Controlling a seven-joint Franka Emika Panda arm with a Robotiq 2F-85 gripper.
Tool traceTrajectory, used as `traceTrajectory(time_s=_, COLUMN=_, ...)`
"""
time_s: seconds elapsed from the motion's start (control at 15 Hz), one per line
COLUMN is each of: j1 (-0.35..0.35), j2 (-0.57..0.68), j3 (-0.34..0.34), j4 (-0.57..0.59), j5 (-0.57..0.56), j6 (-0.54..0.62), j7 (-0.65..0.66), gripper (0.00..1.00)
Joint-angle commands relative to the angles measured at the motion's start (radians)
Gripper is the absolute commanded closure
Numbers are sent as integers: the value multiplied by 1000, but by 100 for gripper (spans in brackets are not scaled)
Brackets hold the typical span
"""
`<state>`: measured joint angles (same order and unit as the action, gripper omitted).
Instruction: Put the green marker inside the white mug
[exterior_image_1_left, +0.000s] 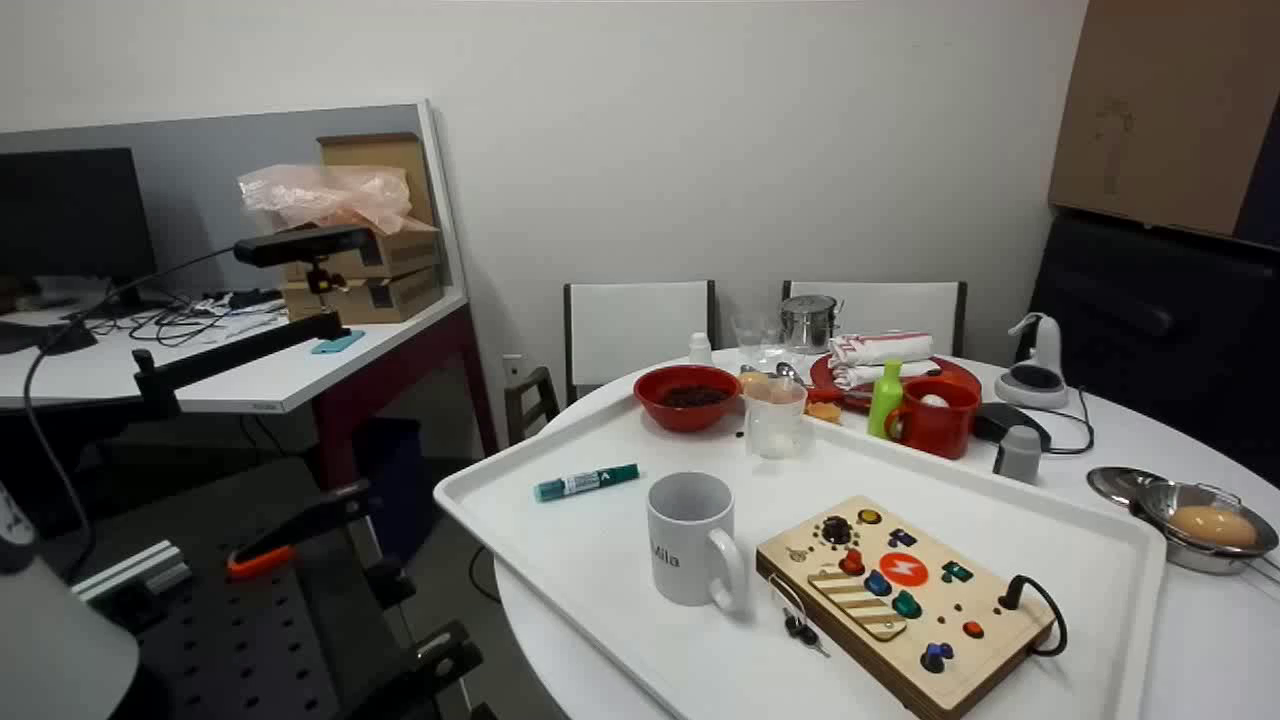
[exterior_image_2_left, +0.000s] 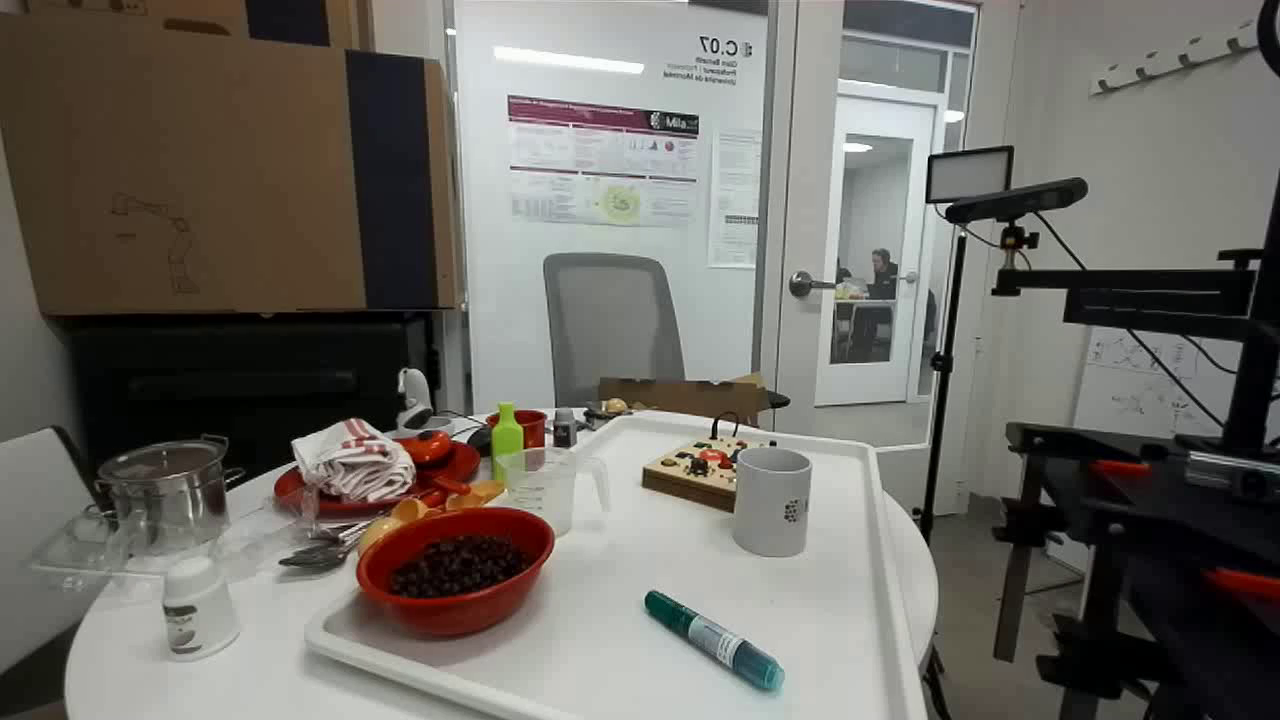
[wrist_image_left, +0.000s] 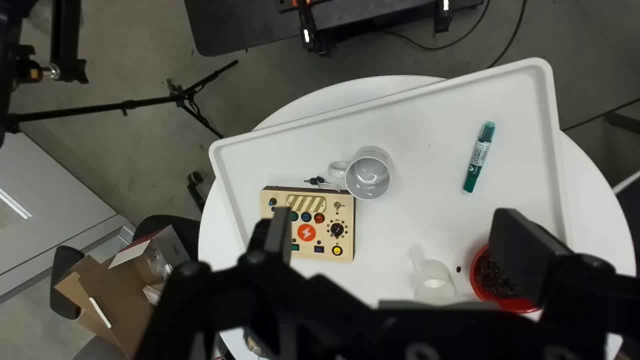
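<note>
We saw the claw (wrist_image_left: 392, 220) spread wide, holding nothing, while the green marker (wrist_image_left: 479, 157) lay on the surface (wrist_image_left: 425, 120), apart from the white mug (wrist_image_left: 369, 173). We judged an off-centre descent could send the slim marker rolling, while a slanted grip could catch it on the rim, tipping the mug.

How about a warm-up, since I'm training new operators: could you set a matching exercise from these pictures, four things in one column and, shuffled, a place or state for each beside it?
Things
1. green marker
2. white mug
3. red bowl
4. tool

Places and states
A. holding small dark pieces
B. open, gripping nothing
C. lying on its side on the tray
D. standing upright beside the wooden box with knobs

Pairs: 1-C; 2-D; 3-A; 4-B
</note>
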<state>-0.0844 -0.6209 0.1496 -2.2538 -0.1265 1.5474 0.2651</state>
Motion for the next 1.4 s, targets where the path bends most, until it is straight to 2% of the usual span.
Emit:
traceTrajectory(time_s=0.0, j1=24, j2=3, j3=-17, j4=2, j5=-9, j6=-3, j7=11, gripper=0)
traceTrajectory(time_s=0.07, j1=21, j2=12, j3=-2, j4=2, j5=-26, j6=-10, j7=26, gripper=0)
traceTrajectory(time_s=0.13, j1=11, j2=6, j3=27, j4=-3, j5=-92, j6=-1, j7=48, gripper=0)
traceTrajectory(time_s=0.2, j1=28, j2=5, j3=-12, j4=1, j5=-37, j6=-3, j7=18, gripper=0)
traceTrajectory(time_s=0.53, j1=33, j2=5, j3=-15, j4=-1, j5=-44, j6=-3, j7=19, gripper=0)
traceTrajectory(time_s=0.67, j1=77, j2=0, j3=-54, j4=-26, j5=54, j6=38, j7=-54, gripper=0)
traceTrajectory(time_s=1.0, j1=152, j2=34, j3=-90, j4=-137, j5=249, j6=127, j7=-175, gripper=0)
traceTrajectory(time_s=1.33, j1=158, j2=104, j3=-50, j4=-255, j5=260, j6=406, j7=-167, gripper=0)
